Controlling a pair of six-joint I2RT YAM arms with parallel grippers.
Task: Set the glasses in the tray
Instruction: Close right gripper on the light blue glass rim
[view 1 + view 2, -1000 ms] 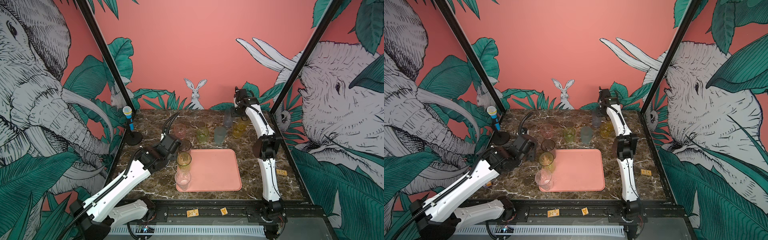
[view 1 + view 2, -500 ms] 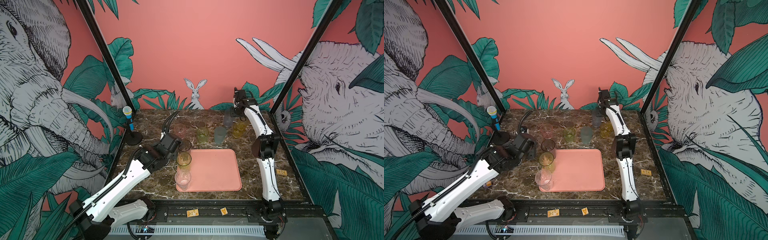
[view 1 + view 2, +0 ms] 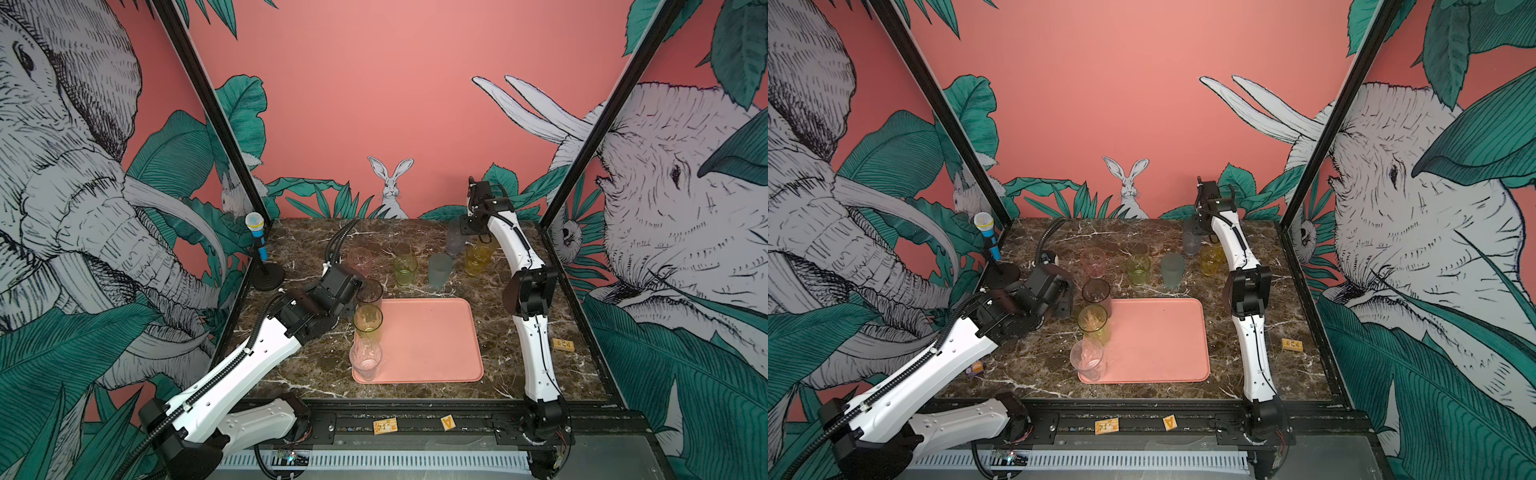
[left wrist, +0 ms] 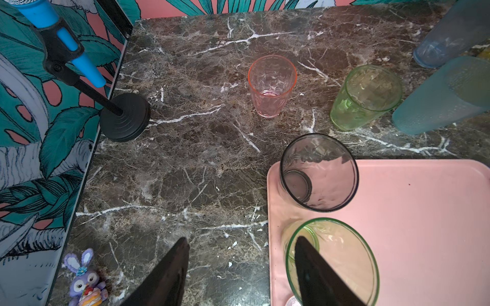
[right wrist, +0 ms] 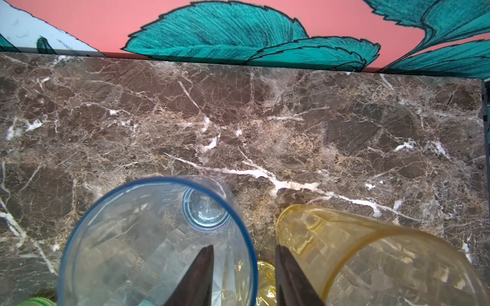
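Right pincer (image 5: 244, 247) astride lilac-blue glass (image 5: 148, 238) rim, not yet clamped.
Glass stands on far counter (image 5: 265, 119) beside amber glass (image 5: 371, 265), off tray (image 3: 428, 336); likely light, slick, thin-walled: pinch the wall gently. Left pincer (image 4: 240, 238) spread, empty.

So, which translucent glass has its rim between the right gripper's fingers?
The tall, rearmost lilac-blue tumbler: the right gripper has one finger over its mouth, one outside by the amber tumbler.
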